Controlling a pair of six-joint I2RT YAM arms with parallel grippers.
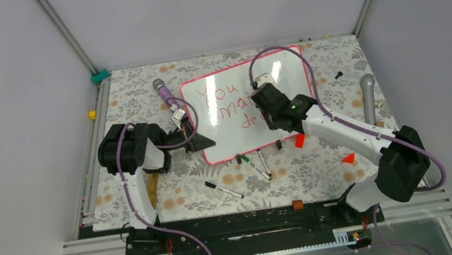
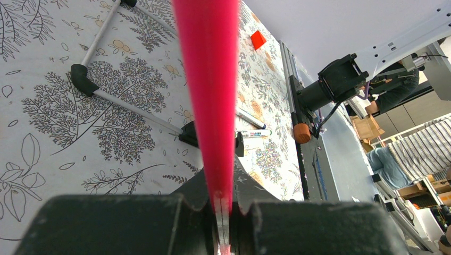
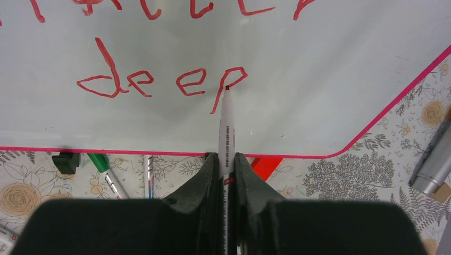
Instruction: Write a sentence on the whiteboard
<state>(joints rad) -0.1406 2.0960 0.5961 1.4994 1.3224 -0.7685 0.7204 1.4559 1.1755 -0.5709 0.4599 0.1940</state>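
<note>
**Top external view.** The whiteboard [image 1: 290, 74] is propped up on the floral desk [image 1: 138, 100], slightly rotated, at centre between the two arms. The sentence [image 1: 225, 106] runs in red on its left half and is partly hidden by the right arm. The left end effector [image 1: 200, 141] sits at the board's near-left corner. The right end effector [image 1: 265, 116] is over the board's near half. Loose markers [image 1: 254, 165] lie on the desk just beside the near edge of the board.

**Left wrist view.** The left end effector [image 2: 223, 212] is closed on the pink-red frame of the whiteboard [image 2: 207, 79]; the frame edge passes between the two jaws. A black-capped marker [image 2: 127, 106] lies on the desk beyond.

**Right wrist view.** The right end effector [image 3: 227, 172] is closed on a white marker [image 3: 227, 127], held in line with the jaws. Its red tip touches the board surface at the bottom of the loop of the last "p". The lowest line of the sentence [image 3: 159, 81] reads "deep". A green-capped marker [image 3: 100, 161] lies off the board, just beside its frame.
</note>
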